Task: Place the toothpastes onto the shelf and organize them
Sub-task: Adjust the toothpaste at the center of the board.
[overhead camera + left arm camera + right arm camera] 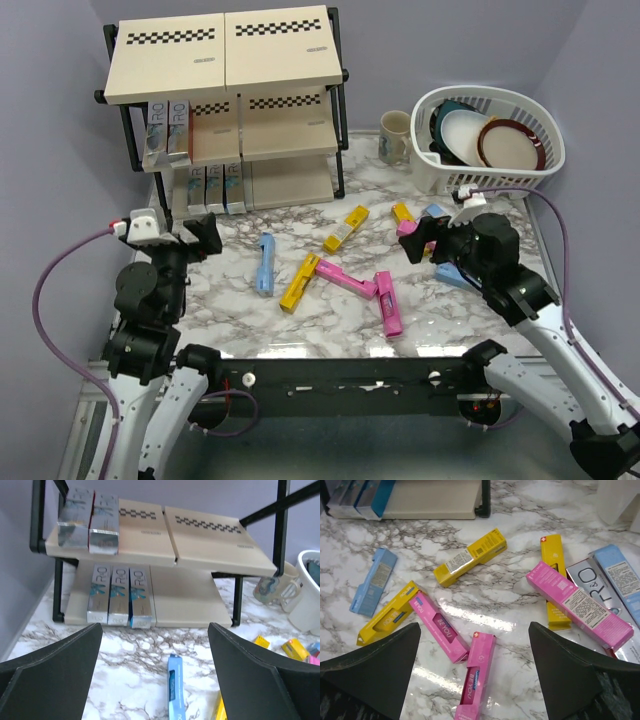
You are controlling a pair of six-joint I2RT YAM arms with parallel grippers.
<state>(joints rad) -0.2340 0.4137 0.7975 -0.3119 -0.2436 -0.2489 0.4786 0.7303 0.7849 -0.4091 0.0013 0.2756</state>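
Right wrist: right pincer [474, 626] wide open, empty, above loose toothpastes [470, 556] scattered on the bench [520, 510]. Risk: pink carton [437, 626] touches or overlaps yellow carton [385, 620], so closing here could catch both or skid the glossy pair. Also wide and empty: left pincer [154, 627], facing the shelf [210, 535]; five cartons racked at its left.

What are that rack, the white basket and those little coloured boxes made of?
The shelf: black tube frame, likely painted metal; matte beige boards, perhaps laminated wood. The dish basket: white plastic, judging by its moulded, slotted wall. The pink toothpaste carton: glossy printed cardboard with folded ends. The silver cartons look foil-coated, mirror-bright.
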